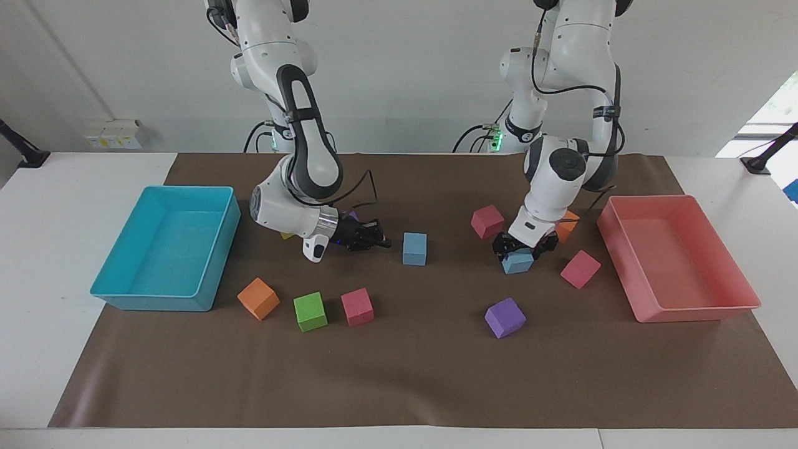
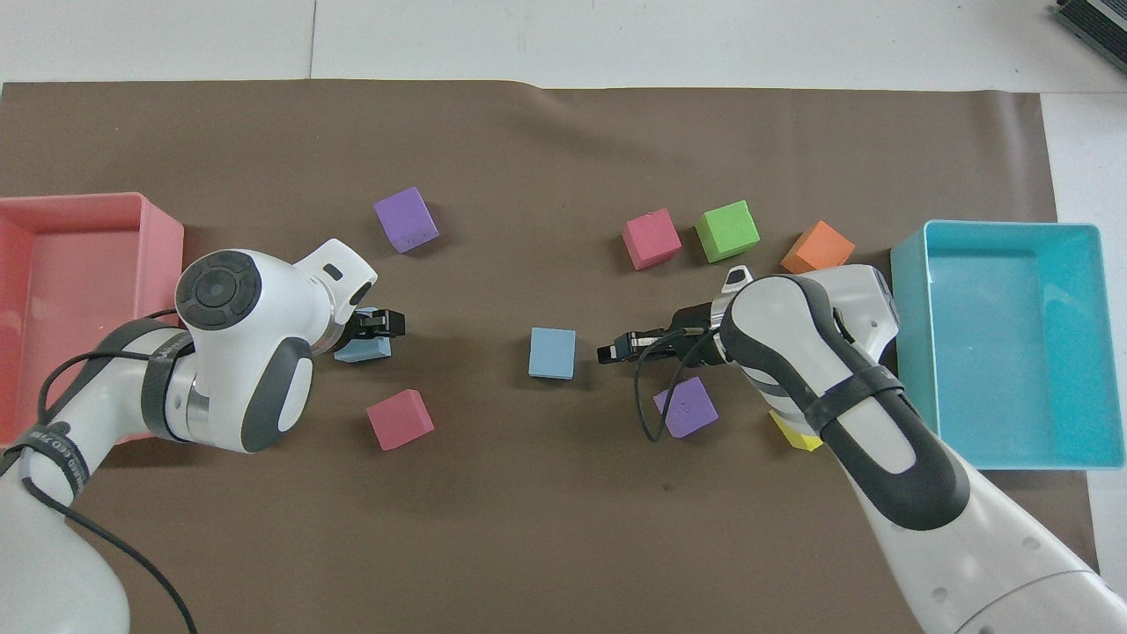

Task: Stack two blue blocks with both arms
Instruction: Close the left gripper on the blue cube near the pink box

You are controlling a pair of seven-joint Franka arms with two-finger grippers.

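Observation:
One blue block [image 1: 414,249] [image 2: 552,353] sits alone on the middle of the brown mat. My right gripper [image 1: 381,242] [image 2: 606,353] lies low and level over the mat, shut, pointing at this block with a small gap between them. The other blue block [image 1: 517,262] [image 2: 363,350] rests on the mat toward the left arm's end. My left gripper [image 1: 522,248] [image 2: 377,325] points down over it, open, a finger on either side of the block's top. The left arm hides part of this block in the overhead view.
A turquoise tray [image 1: 156,303] stands at the right arm's end, a pink tray [image 1: 692,312] at the left arm's end. Orange [image 1: 258,299], green [image 1: 310,311], pink [image 1: 357,307] and purple [image 1: 505,317] cubes lie farther out. Pink cubes [image 1: 487,221] [image 1: 580,269] and an orange cube [image 1: 568,226] flank the left gripper.

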